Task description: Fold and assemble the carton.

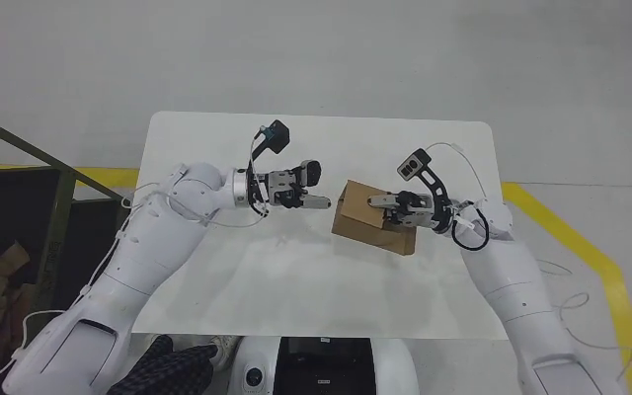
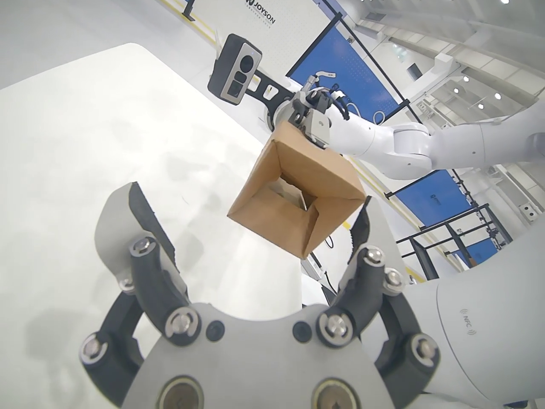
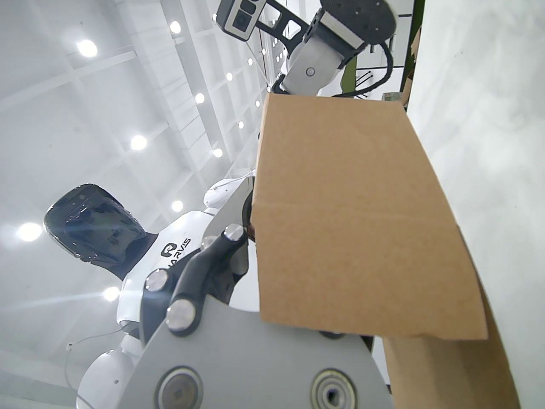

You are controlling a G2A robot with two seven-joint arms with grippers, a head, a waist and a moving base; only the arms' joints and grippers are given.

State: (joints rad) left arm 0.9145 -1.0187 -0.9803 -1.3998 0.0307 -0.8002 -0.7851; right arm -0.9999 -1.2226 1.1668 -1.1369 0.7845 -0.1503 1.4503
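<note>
The brown cardboard carton [image 1: 373, 219] is held up right of centre above the white surface [image 1: 296, 286], with the right arm's jaws clamped on its outer end. The left arm's jaws are spread wide, just beside the end facing them, where the inward-folded flaps [image 2: 272, 210] leave a gap in the middle. Closing that end looks like the step in hand. The right should hold firm while the left presses squarely on the loose flap, not the walls.

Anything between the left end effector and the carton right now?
Nothing: just open air lies between the left end effector and the carton, seen in the top view and left wrist view.
</note>
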